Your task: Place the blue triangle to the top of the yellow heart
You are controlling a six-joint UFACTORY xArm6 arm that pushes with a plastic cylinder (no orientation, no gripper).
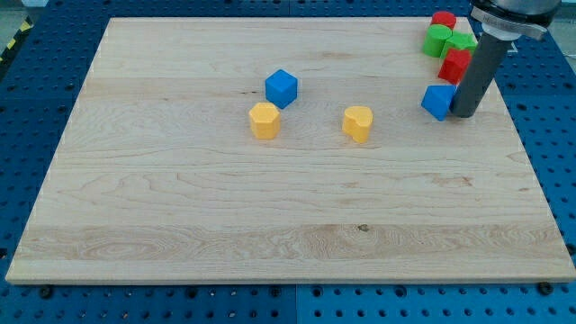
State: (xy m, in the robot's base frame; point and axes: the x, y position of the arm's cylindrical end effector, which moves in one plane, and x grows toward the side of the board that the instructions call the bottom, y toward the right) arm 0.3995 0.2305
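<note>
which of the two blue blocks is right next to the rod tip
The blue block at the view's right, just left of my tip. The other blue block sits mid-board, above a yellow block.

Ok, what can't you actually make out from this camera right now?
- Blue triangle: its right side is behind my rod; whether my tip touches it is unclear.
- Red block: partly hidden by the rod, shape unclear.
- Top red block and green blocks: bunched together, shapes unclear.

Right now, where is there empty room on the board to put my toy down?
The whole stretch below the yellow hexagon block and yellow heart is bare, and so is the side left of the blue cube. The view's top right is crowded: red and green blocks, the blue triangle and my tip.
</note>
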